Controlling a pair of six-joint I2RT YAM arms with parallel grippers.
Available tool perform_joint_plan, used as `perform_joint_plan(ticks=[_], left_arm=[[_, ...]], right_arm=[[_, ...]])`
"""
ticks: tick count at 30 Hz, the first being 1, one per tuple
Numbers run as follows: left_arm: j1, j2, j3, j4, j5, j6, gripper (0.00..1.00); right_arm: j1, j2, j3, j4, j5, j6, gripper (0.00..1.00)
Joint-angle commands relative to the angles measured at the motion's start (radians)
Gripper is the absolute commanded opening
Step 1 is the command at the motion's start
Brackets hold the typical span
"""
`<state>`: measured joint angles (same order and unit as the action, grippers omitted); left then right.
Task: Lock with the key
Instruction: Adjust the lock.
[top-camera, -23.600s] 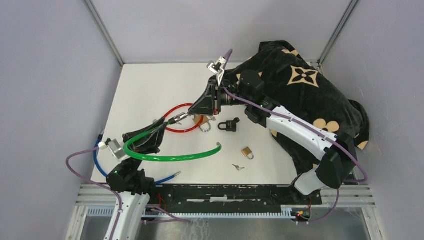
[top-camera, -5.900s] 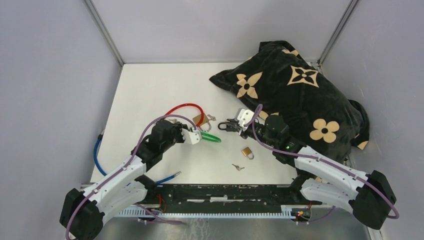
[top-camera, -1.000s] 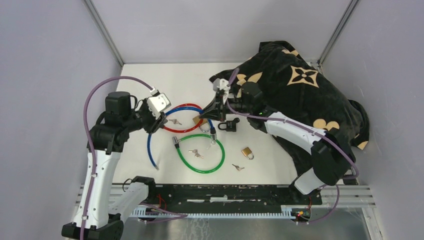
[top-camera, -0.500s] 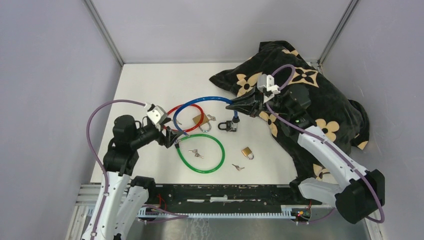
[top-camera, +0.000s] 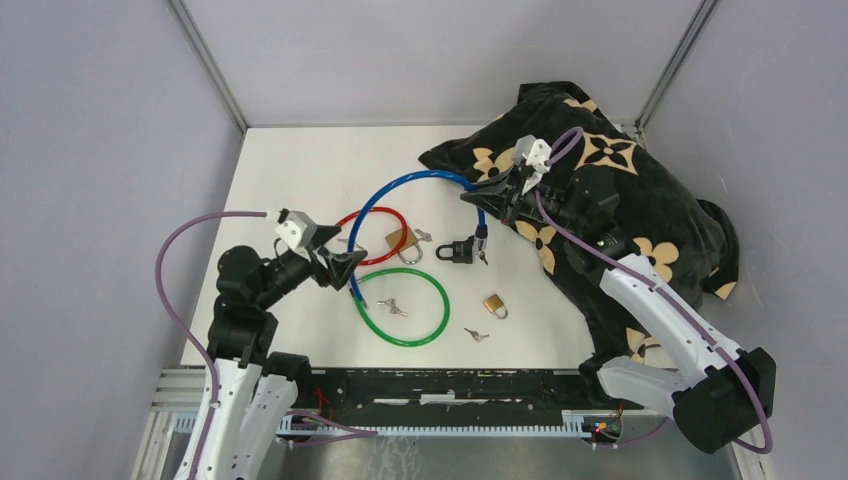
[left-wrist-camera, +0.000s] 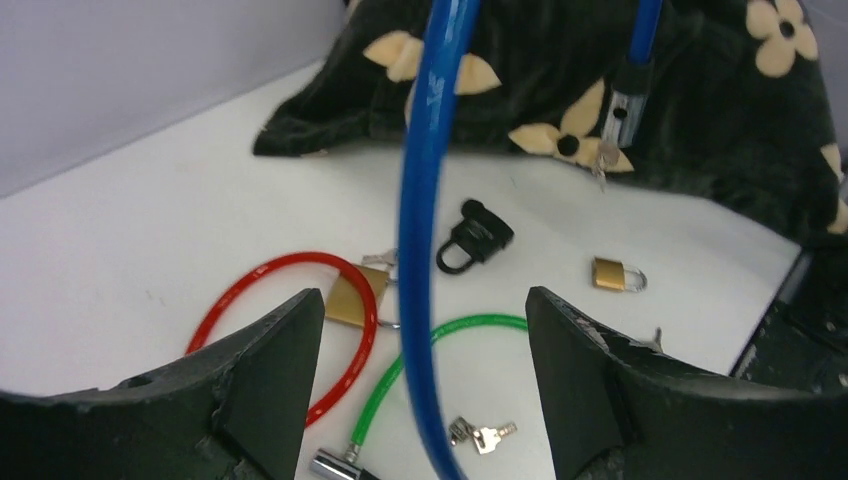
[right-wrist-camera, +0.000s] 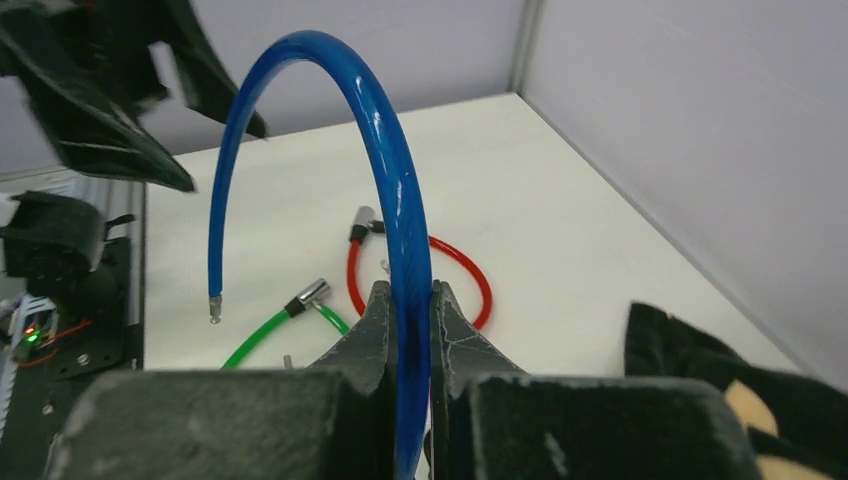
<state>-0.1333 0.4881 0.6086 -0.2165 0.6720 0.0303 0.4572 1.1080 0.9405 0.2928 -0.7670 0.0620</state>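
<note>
A blue cable lock (top-camera: 385, 200) arches above the table. My right gripper (top-camera: 487, 197) is shut on it near its lock head (top-camera: 480, 232). In the right wrist view the cable (right-wrist-camera: 345, 90) is pinched between the jaws of that gripper (right-wrist-camera: 408, 300), and its bare tip (right-wrist-camera: 213, 297) hangs free. A key (left-wrist-camera: 600, 170) dangles from the lock head (left-wrist-camera: 622, 105). My left gripper (top-camera: 348, 266) is open around the cable's free end. In the left wrist view the cable (left-wrist-camera: 425, 200) passes between that gripper's (left-wrist-camera: 425, 385) spread fingers without touching them.
On the table lie a green cable loop (top-camera: 440, 310) with keys (top-camera: 391, 307) inside it and a red cable loop (top-camera: 372, 214) with a brass padlock (top-camera: 400, 240). A black padlock (top-camera: 458, 250), a small brass padlock (top-camera: 493, 304) and a loose key (top-camera: 476, 335) lie nearby. A black flowered cushion (top-camera: 610, 190) fills the back right.
My left gripper opened and swung down to the cable's free end. My right gripper carried the blue cable up and right toward the cushion, so it now arches high.
</note>
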Motion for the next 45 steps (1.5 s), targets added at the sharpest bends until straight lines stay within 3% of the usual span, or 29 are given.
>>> perform_joint_plan(ticks=[1,4,6,8,10,14,20,27,29,31,33,36,37,40,43,45], left_arm=[[-0.003,-0.01,0.13,0.027,-0.177,-0.171,0.8],[-0.003,0.007,0.181,0.045,-0.218,-0.278,0.71],[-0.004,0.042,0.191,0.104,-0.157,-0.388,0.63],[-0.003,0.104,0.181,0.199,-0.025,-0.534,0.62],[-0.011,0.183,0.158,0.311,0.068,-0.713,0.64],[-0.08,0.322,0.173,0.34,0.051,-0.751,0.78],[-0.169,0.412,0.174,0.396,0.007,-0.808,0.91],[-0.169,0.445,0.12,0.367,-0.076,-0.862,0.91],[-0.169,0.444,0.109,0.33,-0.103,-0.852,0.85],[-0.169,0.438,0.098,0.292,-0.127,-0.83,0.69],[-0.168,0.429,0.089,0.286,-0.138,-0.817,0.48],[-0.167,0.412,0.091,0.294,-0.143,-0.787,0.06],[-0.167,0.404,0.094,0.293,-0.139,-0.764,0.02],[-0.165,0.377,0.112,0.288,-0.081,-0.639,0.02],[-0.165,0.356,0.168,0.228,0.052,-0.387,0.02],[-0.166,0.344,0.235,0.088,0.167,-0.196,0.02]], right_arm=[[0.001,-0.003,0.074,-0.121,0.346,-0.047,0.0],[0.046,-0.005,0.083,-0.148,0.459,-0.054,0.0],[0.113,-0.001,0.071,-0.142,0.588,-0.054,0.0],[0.202,0.011,0.053,-0.118,0.731,-0.053,0.0],[0.294,0.024,0.021,-0.066,0.866,-0.054,0.0],[0.414,0.084,-0.008,0.012,1.001,-0.009,0.0],[0.561,0.205,0.016,0.099,1.072,-0.011,0.0],[0.667,0.282,0.034,0.175,1.024,-0.054,0.0],[0.688,0.277,0.017,0.207,1.004,-0.095,0.0],[0.694,0.263,-0.009,0.246,0.956,-0.114,0.0],[0.694,0.258,-0.018,0.249,0.91,-0.13,0.0],[0.692,0.238,-0.04,0.241,0.829,-0.169,0.01],[0.687,0.225,-0.052,0.237,0.798,-0.186,0.11],[0.646,0.14,-0.092,0.206,0.689,-0.236,0.54],[0.55,0.024,-0.118,0.11,0.549,-0.29,0.65],[0.433,-0.064,-0.132,0.059,0.374,-0.3,0.7]])
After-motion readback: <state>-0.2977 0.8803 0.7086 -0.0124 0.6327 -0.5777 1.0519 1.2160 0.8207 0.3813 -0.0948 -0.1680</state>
